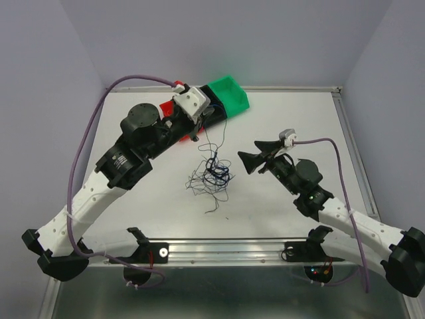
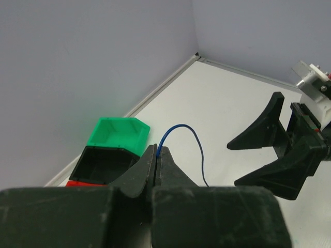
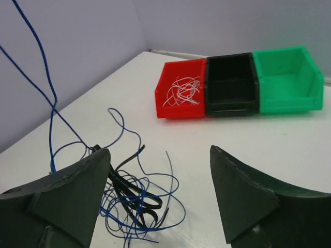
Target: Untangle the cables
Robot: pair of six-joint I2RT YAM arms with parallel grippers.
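The cables lie as a tangle (image 1: 212,174) of dark blue and black wires mid-table, seen close in the right wrist view as a tangle (image 3: 134,196). My left gripper (image 2: 157,153) is shut on one blue cable (image 2: 182,127), which arcs out from between its tips. From above, the left gripper (image 1: 194,137) hangs over the table near the bins, and that strand runs down to the tangle. In the right wrist view the strand shows as a taut blue cable (image 3: 36,44) rising up to the left. My right gripper (image 3: 158,155) is open beside the tangle with nothing between its fingers; from above, the right gripper (image 1: 255,157) sits just right of the wires.
Three bins stand in a row at the back: a red bin (image 3: 181,95) holding white wires, a black bin (image 3: 231,82) and a green bin (image 3: 287,77). The green bin (image 1: 229,96) is at the back centre. Walls enclose the table's far and side edges.
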